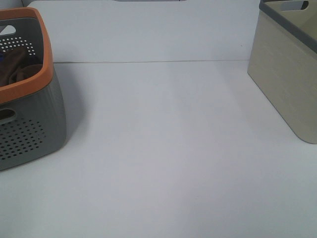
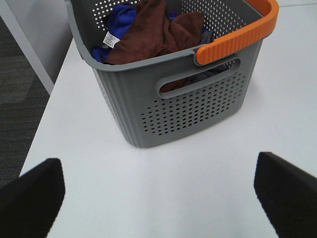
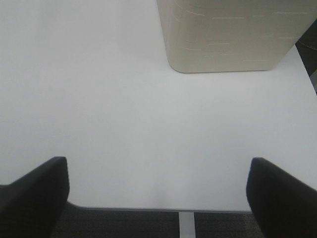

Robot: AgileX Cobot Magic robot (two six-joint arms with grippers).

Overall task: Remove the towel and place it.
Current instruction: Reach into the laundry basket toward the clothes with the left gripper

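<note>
The dark reddish-brown towel (image 2: 158,32) lies bunched inside the grey basket (image 2: 183,106) with the orange rim, its white tag (image 2: 110,39) showing near one wall. It shows partly in the high view (image 1: 17,67), inside the basket (image 1: 29,134) at the far left. My left gripper (image 2: 158,198) is open and empty, well short of the basket, over bare table. My right gripper (image 3: 158,196) is open and empty near the table's front edge. Neither gripper shows in the high view.
A blue cloth (image 2: 121,17) lies under the towel in the basket. A beige bin (image 1: 292,69) with a grey rim stands at the far right; it also shows in the right wrist view (image 3: 228,34). The white table (image 1: 163,148) lies between them.
</note>
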